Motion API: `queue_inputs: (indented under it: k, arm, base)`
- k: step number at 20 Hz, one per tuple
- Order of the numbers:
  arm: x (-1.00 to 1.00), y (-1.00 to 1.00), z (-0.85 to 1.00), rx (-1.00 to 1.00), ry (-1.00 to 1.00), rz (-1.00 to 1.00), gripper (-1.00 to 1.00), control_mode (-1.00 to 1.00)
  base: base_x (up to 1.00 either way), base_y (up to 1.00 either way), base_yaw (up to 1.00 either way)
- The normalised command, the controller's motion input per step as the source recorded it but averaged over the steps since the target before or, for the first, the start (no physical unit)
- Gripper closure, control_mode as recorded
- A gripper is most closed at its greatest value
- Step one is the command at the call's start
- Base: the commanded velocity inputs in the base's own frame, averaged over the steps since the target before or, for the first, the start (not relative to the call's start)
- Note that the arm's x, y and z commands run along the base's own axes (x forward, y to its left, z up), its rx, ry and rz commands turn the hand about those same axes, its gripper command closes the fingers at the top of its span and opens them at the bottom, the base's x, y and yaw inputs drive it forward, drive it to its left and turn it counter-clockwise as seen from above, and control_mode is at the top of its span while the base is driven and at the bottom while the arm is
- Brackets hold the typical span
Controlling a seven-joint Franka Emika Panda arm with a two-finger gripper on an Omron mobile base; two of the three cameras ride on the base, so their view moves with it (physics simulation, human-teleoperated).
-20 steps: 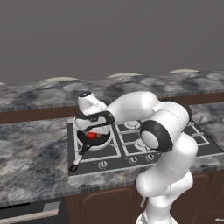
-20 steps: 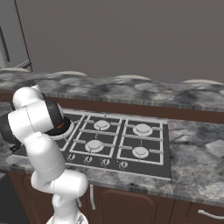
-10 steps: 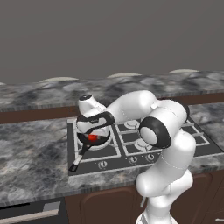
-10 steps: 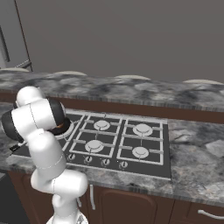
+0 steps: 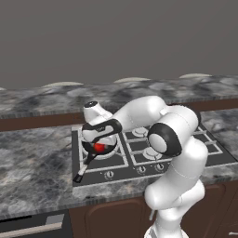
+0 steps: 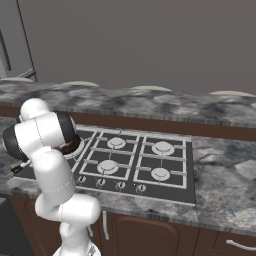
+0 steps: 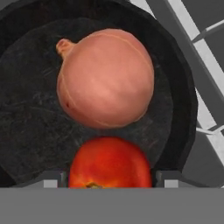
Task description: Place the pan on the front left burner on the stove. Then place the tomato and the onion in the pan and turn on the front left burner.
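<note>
hand view: onion (image 7: 105,78) beside tomato (image 7: 110,162) (both in pan (image 7: 26,127))

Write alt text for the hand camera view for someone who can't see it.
An orange-tan onion and a bright red tomato lie close together inside a black frying pan, seen from directly above. The pan sits on the stove, whose pale grates cross the right edge, and the tomato lies nearest the pincer.

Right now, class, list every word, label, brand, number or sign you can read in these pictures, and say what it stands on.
There is no readable text.
The stove and its knobs carry no legible marks.
The pan, the onion and the tomato are unlabelled.
</note>
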Motion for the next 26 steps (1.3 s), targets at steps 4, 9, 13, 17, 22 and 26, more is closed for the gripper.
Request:
queue_inputs:
  k: [4, 9, 13, 17, 22, 26]
  arm:
    - [0.00, 0.00, 0.00, 0.00, -0.04, 0.00, -1.00, -1.00]
    - [-0.05, 0.00, 0.37, 0.00, -0.09, 0.00, -1.00, -1.00]
    - [-0.11, -0.10, 0.69, 0.00, -0.11, 0.00, -1.00, -1.00]
    - [-0.22, -0.27, 0.51, 0.02, -0.01, 0.02, -1.00, -1.00]
    - [-0.47, -0.20, 0.20, 0.05, 0.03, 0.08, -1.00, -1.00]
    - [-0.72, -0.13, 0.04, 0.05, 0.01, 0.12, -1.00, -1.00]
  base:
    - [0.00, 0.00, 0.00]
    - [0.00, 0.00, 0.00]
    - [0.00, 0.00, 0.00]
    - [0.00, 0.00, 0.00]
    - [0.00, 0.00, 0.00]
    - [0.00, 0.00, 0.00]
